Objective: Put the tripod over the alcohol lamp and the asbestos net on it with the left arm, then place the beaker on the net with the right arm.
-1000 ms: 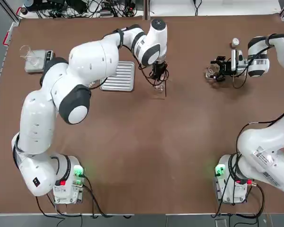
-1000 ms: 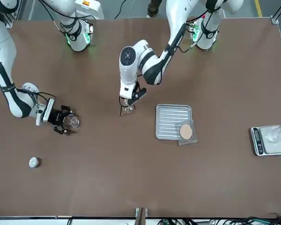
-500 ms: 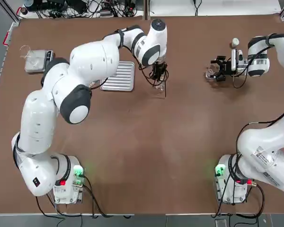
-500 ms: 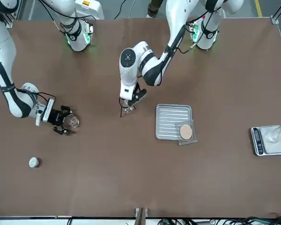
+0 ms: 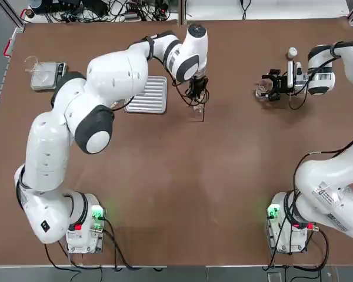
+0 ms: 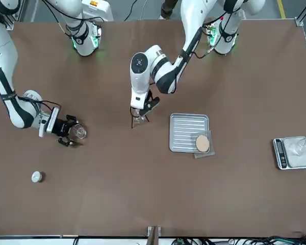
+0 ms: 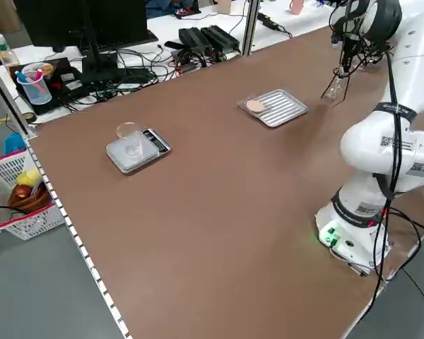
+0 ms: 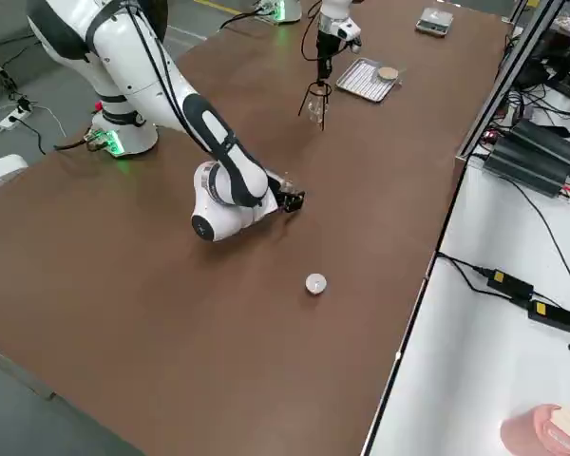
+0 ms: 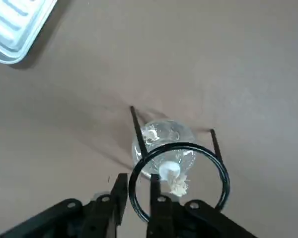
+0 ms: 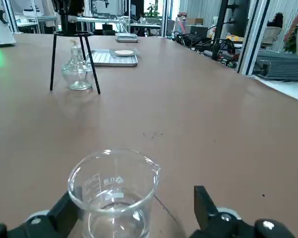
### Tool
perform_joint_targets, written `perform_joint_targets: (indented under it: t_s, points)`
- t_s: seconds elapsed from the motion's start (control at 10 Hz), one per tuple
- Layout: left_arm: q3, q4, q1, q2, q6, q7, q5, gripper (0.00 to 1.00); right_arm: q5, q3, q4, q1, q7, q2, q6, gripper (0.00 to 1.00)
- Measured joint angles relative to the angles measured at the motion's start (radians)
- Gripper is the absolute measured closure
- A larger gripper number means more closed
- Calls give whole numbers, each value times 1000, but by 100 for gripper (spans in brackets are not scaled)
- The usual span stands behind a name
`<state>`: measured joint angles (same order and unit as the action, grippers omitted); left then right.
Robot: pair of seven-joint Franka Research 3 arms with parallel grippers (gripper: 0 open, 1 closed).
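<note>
The black wire tripod (image 9: 179,145) stands on the table over the clear alcohol lamp (image 9: 161,136), whose wick shows through the ring. My left gripper (image 9: 137,186) hangs just above it, slightly open, with the ring's rim loose between its fingers. In the top view the tripod (image 5: 198,109) sits right of the tray. The asbestos net (image 6: 202,144) lies on the tray's corner. My right gripper (image 10: 131,208) rests low at the far right, open, with the beaker (image 10: 114,193) standing on the table between its fingers.
A ribbed silver tray (image 5: 150,94) lies just left of the tripod. A scale with a glass dish (image 5: 46,73) sits at the far left. A small white cap (image 5: 292,53) stands beyond the right gripper (image 5: 268,86). Cables run behind the table's far edge.
The tripod has settled more upright over the lamp. My left gripper's fingers have parted a little around its ring. The right arm has not moved.
</note>
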<state>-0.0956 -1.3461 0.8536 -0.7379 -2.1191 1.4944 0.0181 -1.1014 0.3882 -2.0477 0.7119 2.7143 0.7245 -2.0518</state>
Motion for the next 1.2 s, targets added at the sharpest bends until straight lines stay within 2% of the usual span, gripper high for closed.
perform_joint_targets:
  t_s: [0.4, 0.6, 0.9, 1.2]
  points:
    - [1, 0, 0, 0, 0, 0, 0, 70, 0, 1, 0, 0, 0, 0, 0, 0]
    - [1, 1, 0, 0, 1, 0, -1, 58, 0, 1, 0, 0, 0, 0, 0, 0]
    - [2, 23, -4, 14, 36, -4, -5, 19, 0, 1, 1, 0, 0, 0, 0, 0]
    - [5, 35, -57, 114, 102, -58, -10, 19, -1, 2, 1, -1, 0, 1, 0, 0]
